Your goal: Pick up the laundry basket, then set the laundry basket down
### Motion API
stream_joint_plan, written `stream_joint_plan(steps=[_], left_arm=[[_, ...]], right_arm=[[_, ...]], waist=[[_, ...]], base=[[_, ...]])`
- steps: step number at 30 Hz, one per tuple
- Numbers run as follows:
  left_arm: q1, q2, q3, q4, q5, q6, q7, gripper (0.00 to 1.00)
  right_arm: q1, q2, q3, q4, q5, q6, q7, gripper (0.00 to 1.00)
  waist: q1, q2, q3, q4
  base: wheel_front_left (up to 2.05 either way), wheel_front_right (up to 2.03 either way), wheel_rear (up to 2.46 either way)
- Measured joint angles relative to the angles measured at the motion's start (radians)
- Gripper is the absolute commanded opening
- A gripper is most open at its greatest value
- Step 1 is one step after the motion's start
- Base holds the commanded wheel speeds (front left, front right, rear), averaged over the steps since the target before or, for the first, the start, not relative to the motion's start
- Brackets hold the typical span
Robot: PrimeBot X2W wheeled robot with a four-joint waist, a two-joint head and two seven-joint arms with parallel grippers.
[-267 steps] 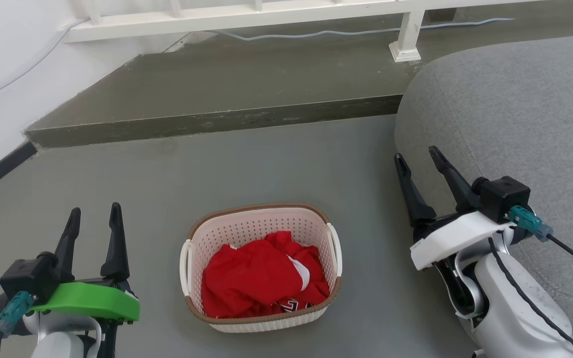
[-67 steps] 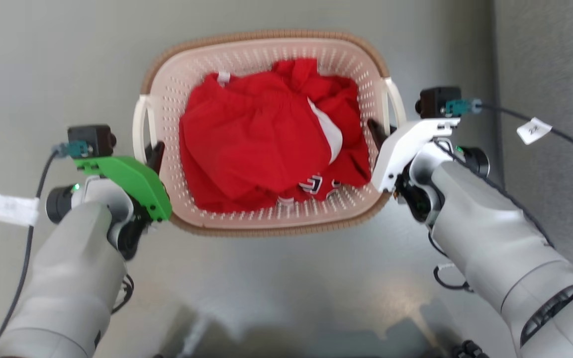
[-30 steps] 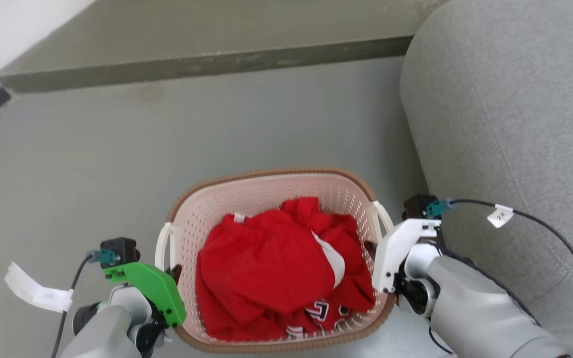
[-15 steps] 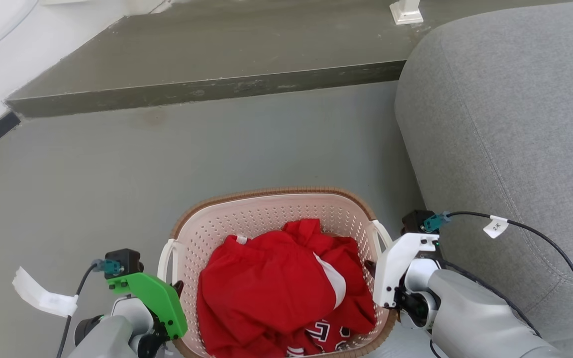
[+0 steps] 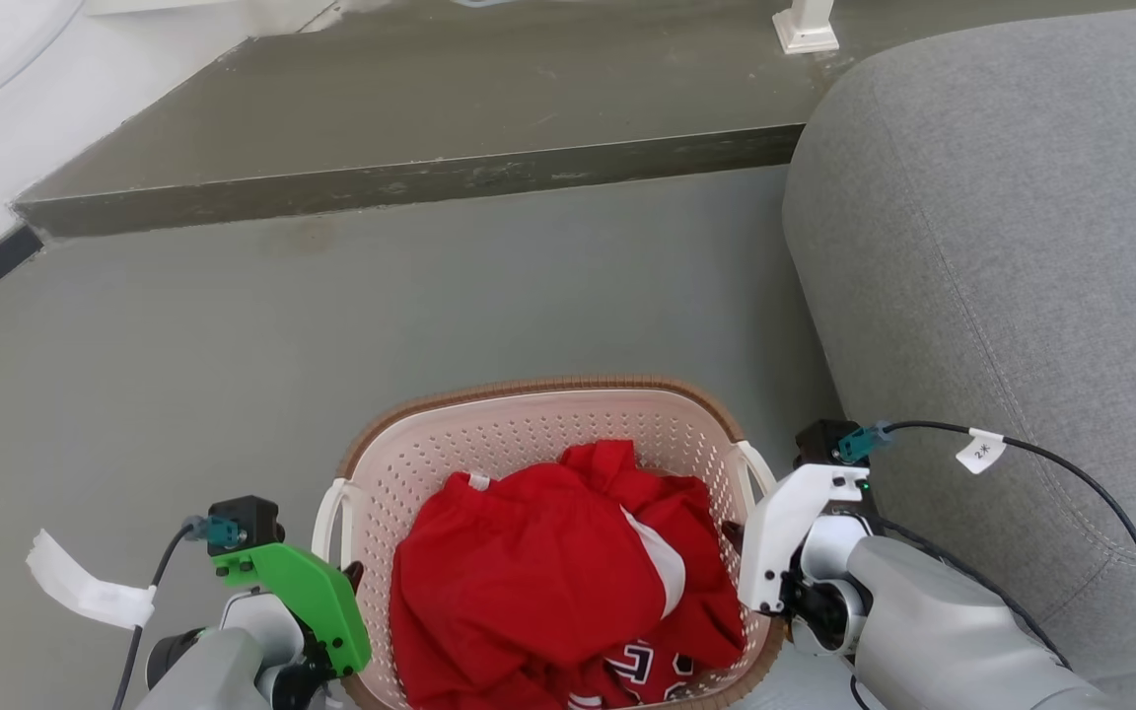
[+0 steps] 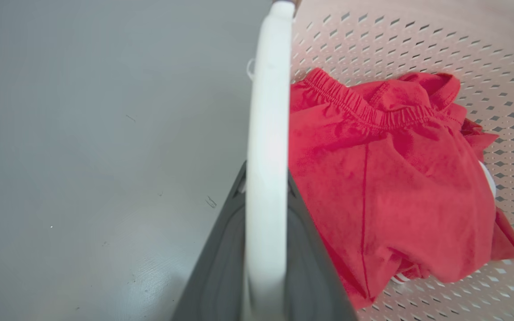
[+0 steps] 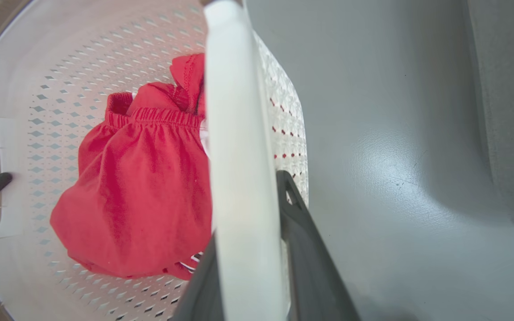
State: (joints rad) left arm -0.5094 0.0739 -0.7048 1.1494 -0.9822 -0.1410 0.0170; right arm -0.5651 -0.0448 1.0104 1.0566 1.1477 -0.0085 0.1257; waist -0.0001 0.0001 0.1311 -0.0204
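The basket [image 5: 529,434], with red clothes [image 5: 538,562] inside, is between both arms, with floor [image 5: 331,325] around it and the sofa [image 5: 1002,247] near. The left end effector [image 6: 266,178] is clamped on its left handle [image 6: 268,111], and the right end effector [image 7: 248,187] on its right handle [image 7: 234,111].

My head view is bright and sharp, with soft, even light. In my left wrist view the white handle [image 6: 266,156] is so close it looks blurry and washed out, and the floor [image 6: 83,133] shines a little at 7 o'clock. In my right wrist view the floor has a pale shiny patch at 3 o'clock, and the wall of the laundry basket [image 7: 25,67] curves oddly at 9 o'clock.
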Motion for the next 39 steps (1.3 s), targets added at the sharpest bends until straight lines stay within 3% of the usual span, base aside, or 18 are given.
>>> stream_joint_plan(steps=[39], left_arm=[[-0.012, 0.002, -0.011, 0.010, -0.009, 0.000, 0.048, 0.00]], right_arm=[[-0.019, -0.003, 0.046, -0.001, 0.033, -0.011, 0.024, 0.00]], waist=[[0.0000, 0.0000, 0.024, 0.003]], base=[[0.00, 0.00, 0.00]])
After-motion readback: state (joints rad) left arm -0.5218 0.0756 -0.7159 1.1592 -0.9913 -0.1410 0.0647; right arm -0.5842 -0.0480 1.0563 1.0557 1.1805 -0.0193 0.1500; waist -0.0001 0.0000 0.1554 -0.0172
